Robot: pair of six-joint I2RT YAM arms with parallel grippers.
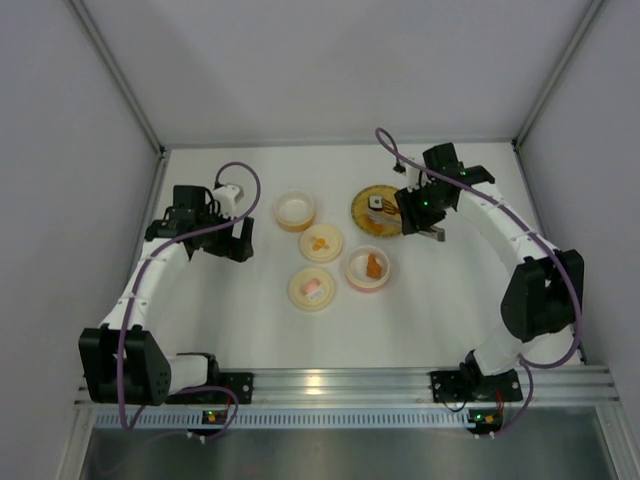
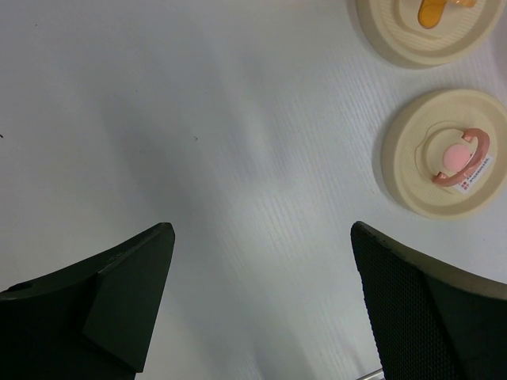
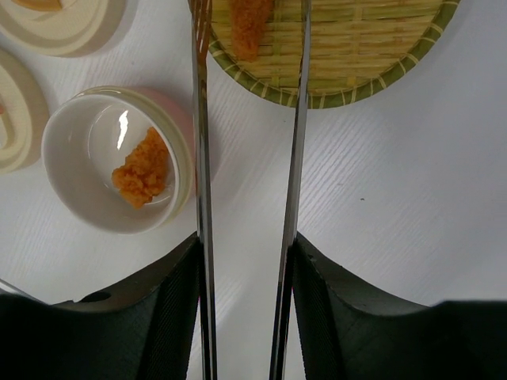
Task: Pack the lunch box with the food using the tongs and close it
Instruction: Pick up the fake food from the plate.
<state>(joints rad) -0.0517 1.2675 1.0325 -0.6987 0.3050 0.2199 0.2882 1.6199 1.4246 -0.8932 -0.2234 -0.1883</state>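
My right gripper (image 3: 245,241) is shut on the tongs (image 3: 203,158), one slim metal arm against each finger. The tong arms reach forward over the woven plate (image 3: 372,47). An orange food chunk (image 3: 249,20) lies on the plate between the tips, close to the left arm. A second orange chunk (image 3: 142,170) sits in the pink-rimmed lunch box bowl (image 3: 79,210) to the left. From above, the right gripper (image 1: 412,215) hangs at the plate's (image 1: 362,205) right edge, and a small white-and-dark cube (image 1: 375,201) lies near the plate's middle. My left gripper (image 2: 261,229) stands open over bare table.
An empty orange-rimmed bowl (image 1: 295,210) stands left of the plate. Two cream lids lie nearby, one with an orange mark (image 1: 321,243) and one with a pink mark (image 1: 311,288); the pink-marked lid (image 2: 447,154) lies to the right of the left gripper. White walls enclose the table.
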